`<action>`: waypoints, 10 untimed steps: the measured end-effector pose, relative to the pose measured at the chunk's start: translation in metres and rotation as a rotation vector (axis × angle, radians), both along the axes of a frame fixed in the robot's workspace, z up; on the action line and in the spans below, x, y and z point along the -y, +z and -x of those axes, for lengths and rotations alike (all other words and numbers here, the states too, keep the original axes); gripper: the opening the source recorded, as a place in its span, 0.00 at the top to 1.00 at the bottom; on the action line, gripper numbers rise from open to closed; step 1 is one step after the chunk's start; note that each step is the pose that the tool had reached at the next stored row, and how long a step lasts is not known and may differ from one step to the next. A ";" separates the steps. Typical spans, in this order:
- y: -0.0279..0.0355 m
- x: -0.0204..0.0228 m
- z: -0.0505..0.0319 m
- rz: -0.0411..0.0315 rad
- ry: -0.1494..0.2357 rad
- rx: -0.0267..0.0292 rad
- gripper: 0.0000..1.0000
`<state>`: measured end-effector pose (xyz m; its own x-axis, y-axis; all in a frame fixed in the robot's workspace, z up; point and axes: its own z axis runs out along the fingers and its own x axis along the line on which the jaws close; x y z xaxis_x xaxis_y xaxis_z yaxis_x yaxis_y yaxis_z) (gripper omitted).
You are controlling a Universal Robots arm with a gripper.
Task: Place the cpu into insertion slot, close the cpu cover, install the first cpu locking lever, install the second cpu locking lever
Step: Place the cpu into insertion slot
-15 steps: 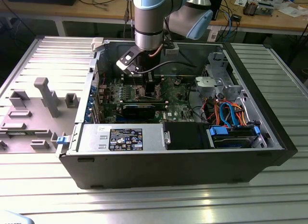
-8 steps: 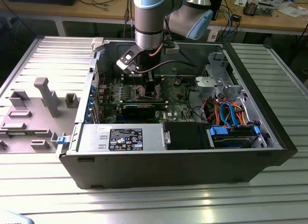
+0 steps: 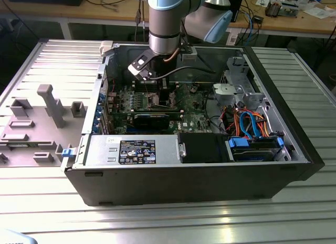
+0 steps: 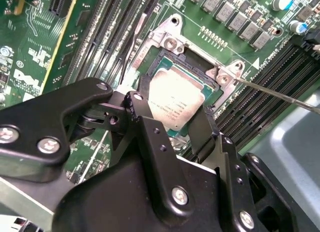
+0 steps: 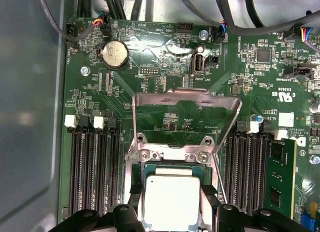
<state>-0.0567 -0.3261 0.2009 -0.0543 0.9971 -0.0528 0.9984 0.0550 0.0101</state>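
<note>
The cpu (image 4: pixel 175 100) (image 5: pixel 171 202), a small square chip with a silvery top, sits level at the insertion slot (image 4: pixel 200 67) on the green board. My gripper (image 4: pixel 172 115) (image 5: pixel 172 189) straddles it, with one black finger against each of two opposite sides, shut on the chip. The cpu cover (image 5: pixel 185 97), a thin metal frame with a square window, stands swung back from the slot on its hinge (image 5: pixel 172 154). A thin metal locking lever (image 4: pixel 280 95) sticks out free beside the slot. In the exterior view my arm (image 3: pixel 165 42) reaches down into the open computer case (image 3: pixel 210 176).
Long black memory slots (image 5: pixel 90 167) (image 5: pixel 247 167) flank the socket on both sides. A coin battery (image 5: pixel 114 53) and cable plugs lie beyond the cover. The case holds a power supply (image 3: pixel 131 149), a drive cage (image 3: pixel 239 89) and blue cables (image 3: pixel 249 123). Grey fixtures (image 3: pixel 50 105) stand at the exterior view's left.
</note>
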 end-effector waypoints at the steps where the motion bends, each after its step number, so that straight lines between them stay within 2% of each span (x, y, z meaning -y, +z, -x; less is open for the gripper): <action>1: -0.0001 0.0000 0.0000 0.0000 -0.002 -0.0001 0.45; 10: -0.0002 -0.0001 0.0000 -0.0005 -0.003 0.0000 0.45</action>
<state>-0.0567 -0.3260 0.2007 -0.0515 0.9973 -0.0523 0.9986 0.0521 0.0101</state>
